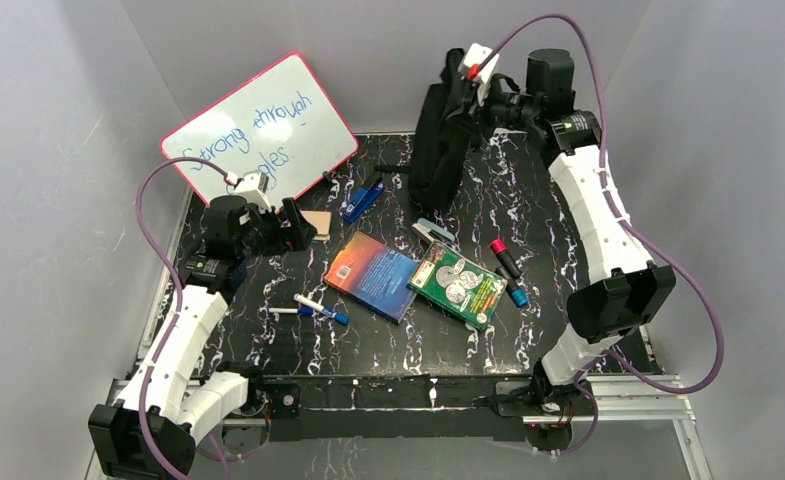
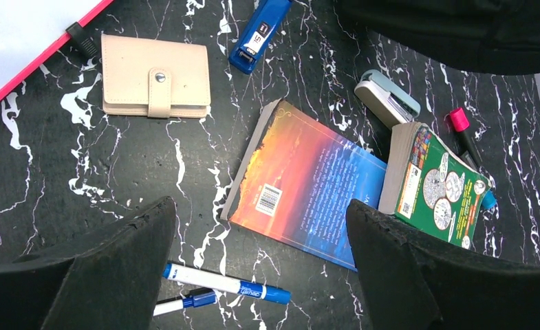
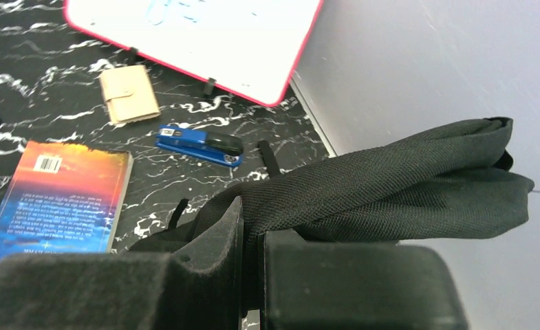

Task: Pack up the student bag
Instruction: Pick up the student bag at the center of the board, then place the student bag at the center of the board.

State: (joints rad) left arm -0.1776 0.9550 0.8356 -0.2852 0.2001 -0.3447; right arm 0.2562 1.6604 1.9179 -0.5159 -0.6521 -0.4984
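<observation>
From above, a black marbled table sits between grey walls, with the bag upright at its far side. Left wrist view: the left gripper is spread wide. Right wrist view: the right gripper pinches the bag.

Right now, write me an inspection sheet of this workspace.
Surface: black marbled table, cluttered.
Job's things: student bag upright at the far edge, its top gripped by the right pincer.
Clutter: whiteboard, beige wallet, blue stapler, orange book, green book, blue markers, red marker.
Pincers: left pincer open, empty; right pincer shut on the bag.
Cables: purple cables loop off both arms.
Surroundings: grey walls; nothing else seen.
</observation>
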